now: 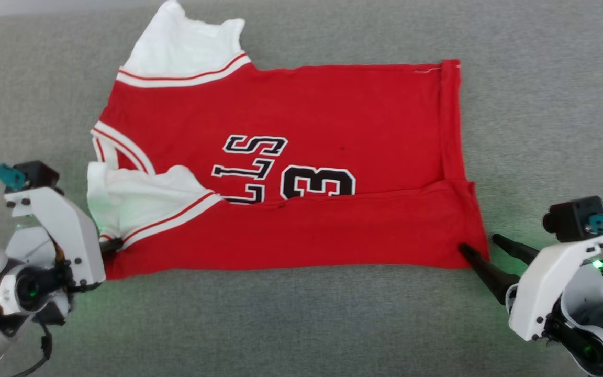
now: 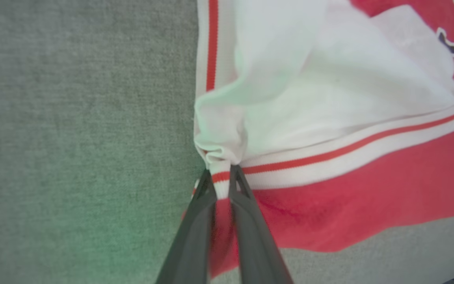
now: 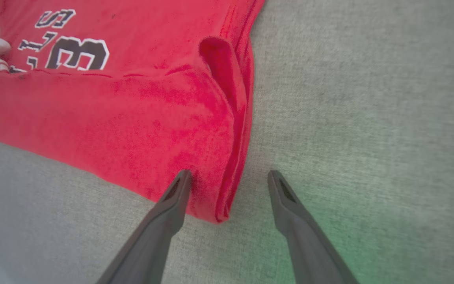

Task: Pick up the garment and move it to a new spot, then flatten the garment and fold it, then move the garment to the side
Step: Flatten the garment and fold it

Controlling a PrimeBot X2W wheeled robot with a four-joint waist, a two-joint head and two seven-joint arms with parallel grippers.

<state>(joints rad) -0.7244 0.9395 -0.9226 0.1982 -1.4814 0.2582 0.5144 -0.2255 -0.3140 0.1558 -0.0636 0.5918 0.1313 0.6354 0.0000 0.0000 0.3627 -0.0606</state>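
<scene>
fold in hand: left corner pinched, right corner not yet taken

you are in the fold step. the garment (image 1: 301,157) lies spread on the grey surface (image 1: 301,324), neck end toward your left and hem toward your right. its near long edge is laid over up to the dark lettering (image 1: 291,173), so one lengthwise fold looks done. it reads as flat enough, though the white sleeve (image 1: 134,201) at the near left is bunched.

the left gripper (image 2: 222,173) has its jaws closed tight on the near left corner. it pinches the end of the striped trim (image 2: 329,154), with red cloth gathered between the fingers. the right gripper (image 3: 230,173) stands wide open with nothing in it, straddling the near right corner. one fingertip rests on the red cloth, and the other is over bare grey surface just beside the folded edge.

as i judge it, the next move calls for you to close the right claw on that corner, taking both layers, before either arm lifts. then raise both corners together and level, and carry them toward the far edge. lift one side alone and the fold may skew, and the loose sleeve may drag out.

no container is part of this. the garment sits straight on the surface, and the move to the side is not yet done.
</scene>
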